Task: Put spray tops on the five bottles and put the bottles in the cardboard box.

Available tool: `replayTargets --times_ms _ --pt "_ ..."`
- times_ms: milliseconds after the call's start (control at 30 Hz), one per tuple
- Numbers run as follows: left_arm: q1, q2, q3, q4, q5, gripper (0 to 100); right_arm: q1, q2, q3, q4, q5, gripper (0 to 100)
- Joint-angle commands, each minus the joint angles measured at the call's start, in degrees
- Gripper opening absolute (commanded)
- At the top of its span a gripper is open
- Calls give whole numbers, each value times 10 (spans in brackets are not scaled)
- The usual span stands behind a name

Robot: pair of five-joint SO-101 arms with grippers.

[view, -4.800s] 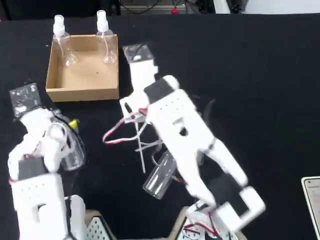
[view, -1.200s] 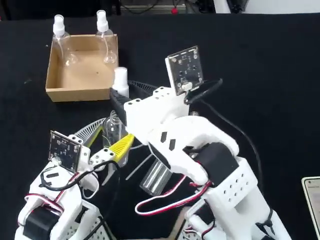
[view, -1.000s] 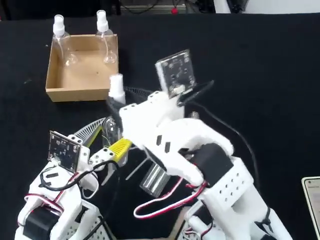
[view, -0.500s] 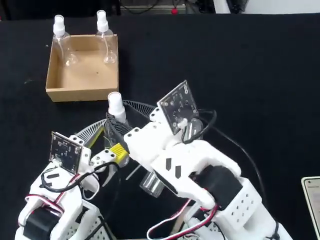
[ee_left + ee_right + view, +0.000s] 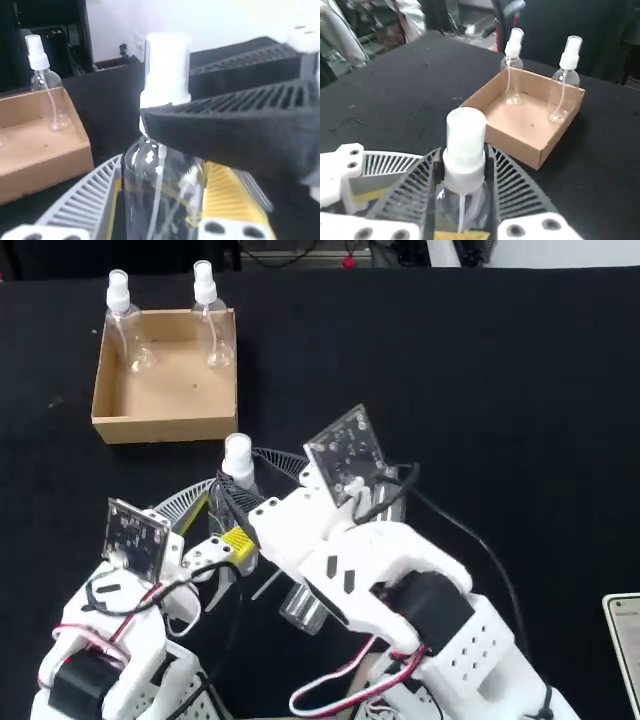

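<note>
The right gripper (image 5: 462,172), clamping the spray top (image 5: 465,135), has lowered it onto the bottle (image 5: 150,165) the left gripper (image 5: 160,212) grasps (cardboard box (image 5: 165,427), eleven o'clock, comes next).

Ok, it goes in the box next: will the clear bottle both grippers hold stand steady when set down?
Probably tippy: the bottle is tall and narrow, with the spray top up high. It looks empty, so likely light and easily knocked over. Its smooth clear wall might slip in a loose grip.

Overhead plus close wrists, sharing box (image 5: 165,427)
</note>
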Motion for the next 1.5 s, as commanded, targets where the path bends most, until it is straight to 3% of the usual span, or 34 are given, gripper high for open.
replayTargets --times_ms 0,167,367,433,633,767,900,1000,1067,1233,1467 --pt "-5 -7 -7 -6 -2 130 8 -7 -16 21 36 11" --pt "-1 -7 -7 -6 -2 130 4 -7 -32 52 41 19" --pt "-1 -7 -6 -6 -2 130 -28 -10 -34 83 41 244" --pt "-3 -7 -6 -6 -2 130 -40 -10 -48 90 41 279" --pt "-5 -7 -6 -6 -2 130 -42 -11 -172 142 45 276" --pt "-15 -7 -10 -7 -3 130 -35 -11 -284 245 46 275" --pt "-95 -4 -12 -40 -3 131 63 -7 -335 316 47 176" --pt "-160 -2 -12 -79 -2 132 152 -9 -276 312 47 70" --pt "-185 -1 -12 -105 -1 133 175 -12 -213 295 47 51" --pt "-213 47 -19 -160 -1 133 178 -33 -52 195 47 61" --pt "-268 273 -103 -279 -1 133 177 -97 205 -7 42 58"
